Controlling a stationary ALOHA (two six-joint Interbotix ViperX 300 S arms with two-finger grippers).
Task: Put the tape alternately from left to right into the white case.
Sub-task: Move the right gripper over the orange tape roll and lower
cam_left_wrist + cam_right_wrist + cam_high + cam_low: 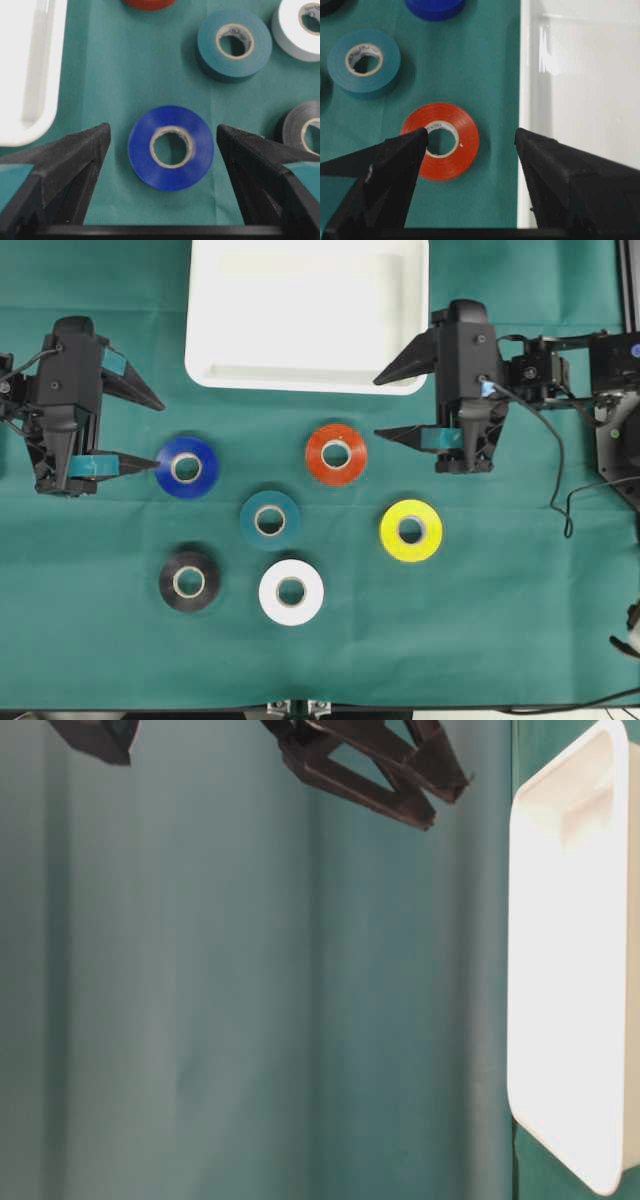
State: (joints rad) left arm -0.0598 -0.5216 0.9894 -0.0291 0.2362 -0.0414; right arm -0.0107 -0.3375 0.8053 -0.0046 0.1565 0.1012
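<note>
Between the wide-spread black fingers of the left gripper [162,145] lies the blue roll of tape with its pale cardboard core [171,147], flat on the green cloth, with green showing on both sides of it; nothing is gripped. Seen from overhead, one finger tip of that gripper sits just beside the blue roll's edge. Across the table the right gripper [377,406] is spread just as wide and holds nothing; the red-orange roll [336,454] lies near its lower finger, and in its wrist view one finger overlaps the roll's rim while the other hangs over the tray edge.

All six rolls lie flat on the cloth and apart from one another: the teal roll [270,520] in the middle, the yellow roll [411,530] off to the right, the black roll [190,582] and the white roll [291,592] nearest the front edge. Open cloth runs between them and in front of them.

Beyond the rolls, the large shallow white plastic case with rounded corners [215,300] sits at the far middle of the table, with a raised rim, holding no tape. The right gripper's upper finger points at its right edge.
</note>
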